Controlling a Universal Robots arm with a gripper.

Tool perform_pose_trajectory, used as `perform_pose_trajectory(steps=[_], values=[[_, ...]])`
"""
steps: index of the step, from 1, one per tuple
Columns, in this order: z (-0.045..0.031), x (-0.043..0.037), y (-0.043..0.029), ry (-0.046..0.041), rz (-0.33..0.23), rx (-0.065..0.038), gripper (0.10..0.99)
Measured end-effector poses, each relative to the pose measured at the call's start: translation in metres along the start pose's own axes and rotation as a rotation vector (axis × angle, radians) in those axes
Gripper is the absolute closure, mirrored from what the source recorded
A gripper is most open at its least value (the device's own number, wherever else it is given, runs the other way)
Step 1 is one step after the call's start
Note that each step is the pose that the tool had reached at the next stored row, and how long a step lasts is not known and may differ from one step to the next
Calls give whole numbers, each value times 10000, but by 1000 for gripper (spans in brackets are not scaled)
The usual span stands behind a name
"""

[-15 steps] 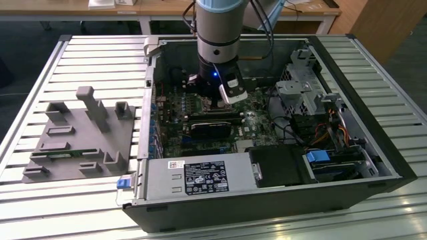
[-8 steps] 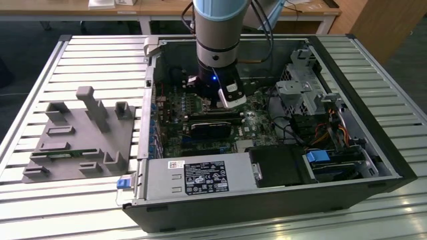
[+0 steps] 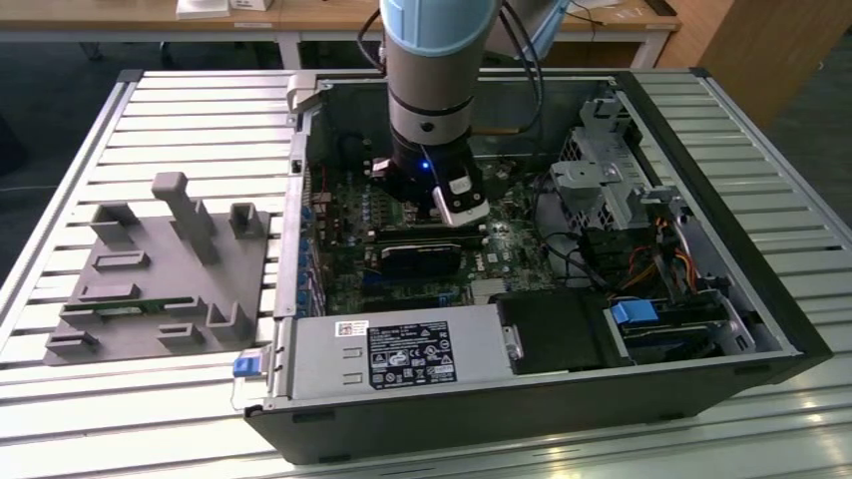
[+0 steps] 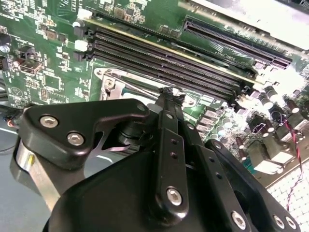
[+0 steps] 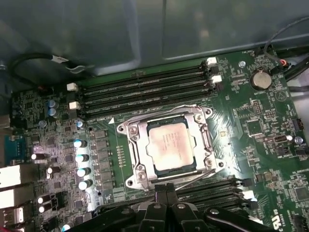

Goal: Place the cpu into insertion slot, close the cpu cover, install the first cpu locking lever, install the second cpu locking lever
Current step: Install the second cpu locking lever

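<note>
The cpu [image 5: 167, 144], a flat square chip with a dull silver-grey top, lies level in the insertion slot [image 5: 155, 170], whose black frame shows as a thin border around it on the green circuit board. The cpu cover [image 5: 137, 147], a thin silvery metal frame with a square window, lies flat around the chip, between the two banks of long black memory slots.
</note>
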State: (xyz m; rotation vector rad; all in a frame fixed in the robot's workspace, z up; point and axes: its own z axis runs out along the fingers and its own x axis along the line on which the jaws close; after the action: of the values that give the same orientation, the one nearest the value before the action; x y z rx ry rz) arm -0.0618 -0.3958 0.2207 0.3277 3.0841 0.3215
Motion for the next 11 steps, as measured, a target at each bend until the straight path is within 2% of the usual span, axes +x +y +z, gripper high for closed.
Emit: perform_pose_trajectory(steps=[3,11], values=[[18,14,-32,43,-23,-169,984],[69,89,-101,100,-89,-438,984]])
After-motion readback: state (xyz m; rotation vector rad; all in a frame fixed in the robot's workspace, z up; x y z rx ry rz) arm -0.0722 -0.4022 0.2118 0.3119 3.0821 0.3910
